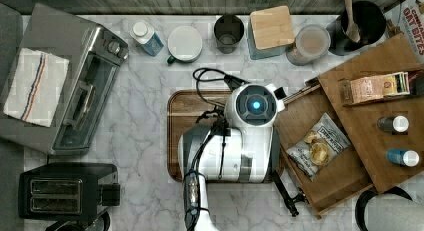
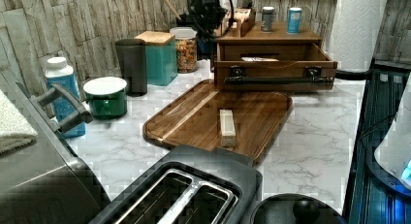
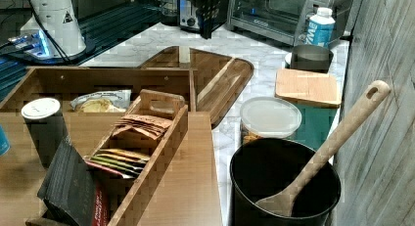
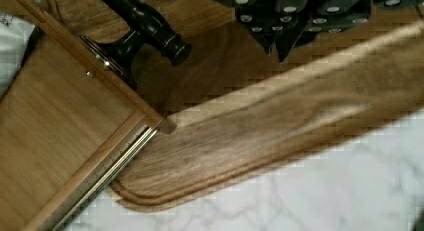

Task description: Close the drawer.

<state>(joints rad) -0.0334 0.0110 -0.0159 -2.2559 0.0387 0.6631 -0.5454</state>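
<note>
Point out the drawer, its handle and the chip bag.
drawer (image 1: 345,178), top view, bare floor.
handle (image 2: 278,80), left view, middle of the bar.
chip bag (image 1: 320,146), top view, middle of the bag.

I see the medium-brown drawer (image 1: 330,183) with its black handle (image 2: 278,80), the darker brown tray (image 2: 194,118), and the white, grey-veined marble tabletop (image 1: 145,141).

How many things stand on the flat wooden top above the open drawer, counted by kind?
Small bottles: 2, one with a dark body and one with a blue body
Wooden tea caddy: 1
Total: 3
</note>
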